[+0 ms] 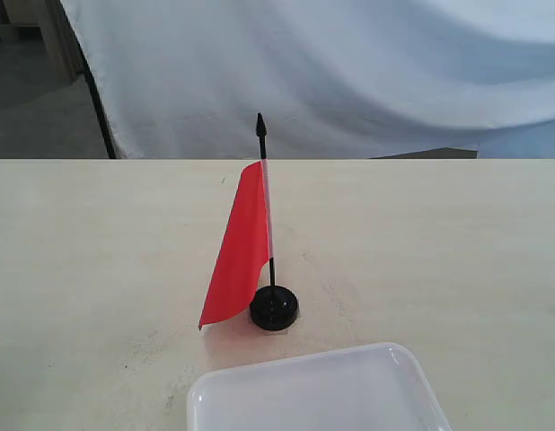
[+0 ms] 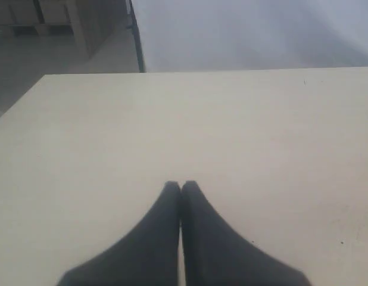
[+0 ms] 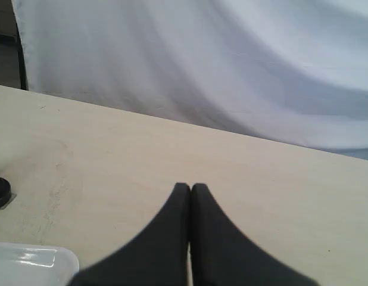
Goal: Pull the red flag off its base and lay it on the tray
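Flag (image 1: 237, 247) stood upright in its base (image 1: 274, 308) at centre frame; tray (image 1: 313, 395) sat near the bottom edge without it. Both left gripper (image 2: 180, 186) and right gripper (image 3: 190, 187) were pinched together, holding nothing. Nothing was done yet.

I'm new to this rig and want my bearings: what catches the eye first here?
The red flag stands upright in its black base at the middle of the pale table, the only bright colour. The white tray lies nearer the camera, apart from the base.
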You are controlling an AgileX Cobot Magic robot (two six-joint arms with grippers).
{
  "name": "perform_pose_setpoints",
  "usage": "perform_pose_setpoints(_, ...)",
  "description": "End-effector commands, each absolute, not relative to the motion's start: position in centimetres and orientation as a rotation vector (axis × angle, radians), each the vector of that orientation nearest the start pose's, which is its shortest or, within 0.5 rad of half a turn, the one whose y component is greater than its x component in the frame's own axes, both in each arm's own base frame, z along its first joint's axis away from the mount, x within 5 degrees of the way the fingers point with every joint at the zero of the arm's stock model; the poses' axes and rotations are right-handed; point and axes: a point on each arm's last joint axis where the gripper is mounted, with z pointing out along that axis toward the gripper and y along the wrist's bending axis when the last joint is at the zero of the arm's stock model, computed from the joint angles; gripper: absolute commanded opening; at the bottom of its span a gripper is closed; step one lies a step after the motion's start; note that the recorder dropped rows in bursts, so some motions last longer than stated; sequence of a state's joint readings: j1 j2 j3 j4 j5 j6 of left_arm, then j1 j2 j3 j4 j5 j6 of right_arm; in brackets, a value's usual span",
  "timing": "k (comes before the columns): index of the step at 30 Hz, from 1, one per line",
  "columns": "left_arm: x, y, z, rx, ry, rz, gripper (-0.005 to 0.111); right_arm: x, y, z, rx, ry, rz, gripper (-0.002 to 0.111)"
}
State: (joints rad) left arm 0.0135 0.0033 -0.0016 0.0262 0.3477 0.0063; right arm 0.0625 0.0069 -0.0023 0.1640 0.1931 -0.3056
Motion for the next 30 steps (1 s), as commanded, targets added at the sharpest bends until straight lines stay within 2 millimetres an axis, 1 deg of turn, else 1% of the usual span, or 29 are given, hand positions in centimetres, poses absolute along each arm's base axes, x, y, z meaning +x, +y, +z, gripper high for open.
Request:
perform_pose_setpoints(1, 5.3, 0.2, 18.2, 0.007, 1.827, 0.036, 0.0, 5.6, 0.6, 19.6, -0.196, 1.656, -0.041, -0.001)
perform_pose_setpoints(19, 5.3, 0.2, 18.2, 0.007, 1.827, 0.036, 0.0, 5.6, 0.6, 19.7, -0.194, 1.647, -0.042, -0.001)
perform_pose_setpoints(21, 5.3, 0.2, 18.2, 0.007, 1.827, 0.036, 0.0, 5.6, 0.6, 20.0, -0.186, 1.614, -0.047, -0.001)
perform_pose_setpoints(24, 5.3, 0.2, 18.2, 0.007, 1.827, 0.036, 0.0, 5.6, 0.4, 20.9, -0.162, 1.52, -0.059, -0.001)
perform_pose_setpoints(30, 5.3, 0.2, 18.2, 0.007, 1.827, 0.036, 0.0, 5.2, 0.0, 23.3, -0.103, 1.261, -0.095, -0.001)
